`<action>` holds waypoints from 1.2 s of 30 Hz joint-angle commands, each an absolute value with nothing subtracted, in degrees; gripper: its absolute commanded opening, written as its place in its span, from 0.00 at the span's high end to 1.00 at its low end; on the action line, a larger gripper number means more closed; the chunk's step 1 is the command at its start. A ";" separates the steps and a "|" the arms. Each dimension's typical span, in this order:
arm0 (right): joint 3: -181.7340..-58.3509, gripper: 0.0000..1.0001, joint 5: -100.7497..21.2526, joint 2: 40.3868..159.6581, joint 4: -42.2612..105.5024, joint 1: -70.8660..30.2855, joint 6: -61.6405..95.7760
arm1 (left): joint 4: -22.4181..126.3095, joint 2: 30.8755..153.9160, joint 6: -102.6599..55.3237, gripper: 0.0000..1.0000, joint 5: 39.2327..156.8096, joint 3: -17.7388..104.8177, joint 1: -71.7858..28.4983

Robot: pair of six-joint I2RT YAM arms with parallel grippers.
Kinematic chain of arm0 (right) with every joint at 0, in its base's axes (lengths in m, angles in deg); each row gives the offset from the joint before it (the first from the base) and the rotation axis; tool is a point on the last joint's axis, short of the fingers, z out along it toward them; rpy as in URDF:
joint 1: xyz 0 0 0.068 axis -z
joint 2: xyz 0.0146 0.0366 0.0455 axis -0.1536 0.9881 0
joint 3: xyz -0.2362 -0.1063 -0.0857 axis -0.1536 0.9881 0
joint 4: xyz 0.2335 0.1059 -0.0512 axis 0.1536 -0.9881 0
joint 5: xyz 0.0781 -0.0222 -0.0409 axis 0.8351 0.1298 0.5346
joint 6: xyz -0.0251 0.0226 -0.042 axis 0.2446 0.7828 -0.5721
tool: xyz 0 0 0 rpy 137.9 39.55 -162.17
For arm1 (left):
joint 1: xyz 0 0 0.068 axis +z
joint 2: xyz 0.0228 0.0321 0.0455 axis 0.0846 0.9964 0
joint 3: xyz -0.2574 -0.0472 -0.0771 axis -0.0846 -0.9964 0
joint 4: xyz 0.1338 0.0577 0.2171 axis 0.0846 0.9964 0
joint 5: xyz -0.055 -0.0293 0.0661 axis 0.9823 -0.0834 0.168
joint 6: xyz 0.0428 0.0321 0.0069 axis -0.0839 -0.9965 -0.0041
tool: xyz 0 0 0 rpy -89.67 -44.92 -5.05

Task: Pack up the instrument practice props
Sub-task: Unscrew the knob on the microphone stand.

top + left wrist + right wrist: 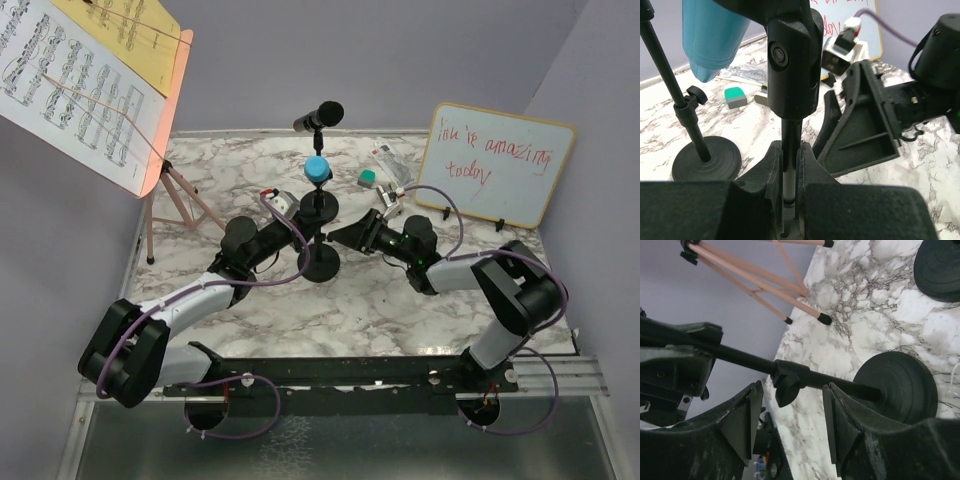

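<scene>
The blue microphone point(317, 168) sits clipped on the near black pole point(320, 240), whose round base point(320, 264) rests on the marble table. My left gripper point(305, 238) is shut on that pole point(790, 135), high on the shaft. My right gripper point(335, 237) is open, its jaws either side of the same pole point(840, 381) beside the clamp knob point(787, 390), not touching. The black microphone point(320, 115) stands on the far pole point(687, 112). The pink music rack point(168, 95) with sheet-music pages point(70, 80) stands at the back left on tripod legs point(175, 205).
A wood-framed whiteboard point(495, 165) with red writing leans at the back right. A green eraser point(368, 178) and small items lie behind the poles. The far pole's base point(707, 160) sits just behind the near one. Purple walls close the back and sides.
</scene>
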State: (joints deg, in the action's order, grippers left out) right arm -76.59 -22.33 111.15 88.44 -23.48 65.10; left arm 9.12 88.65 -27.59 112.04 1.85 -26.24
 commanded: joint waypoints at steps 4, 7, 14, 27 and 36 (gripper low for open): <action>-76.14 0.57 -9.69 126.06 120.82 -20.88 86.07 | 13.27 87.70 -26.72 1.00 114.73 0.92 -26.52; -76.88 0.63 -8.61 129.99 127.65 -20.74 89.97 | 13.27 87.59 -26.72 1.00 114.80 0.90 -26.45; -78.70 0.88 -5.25 132.52 129.79 -20.73 89.62 | 13.27 87.73 -26.72 1.00 114.67 1.07 -26.43; -87.58 1.00 -1.82 118.46 78.07 -20.99 35.48 | 13.36 87.65 -26.38 1.00 114.56 1.17 -26.43; -90.47 1.00 -22.76 112.60 57.59 -26.93 -0.23 | 13.34 87.85 -26.20 1.00 114.70 1.33 -26.47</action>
State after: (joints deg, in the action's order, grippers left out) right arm -89.18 -8.39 112.57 69.41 -23.92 21.04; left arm 10.35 87.82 -28.50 110.78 1.85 -25.45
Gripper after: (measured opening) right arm 0.046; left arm 0.104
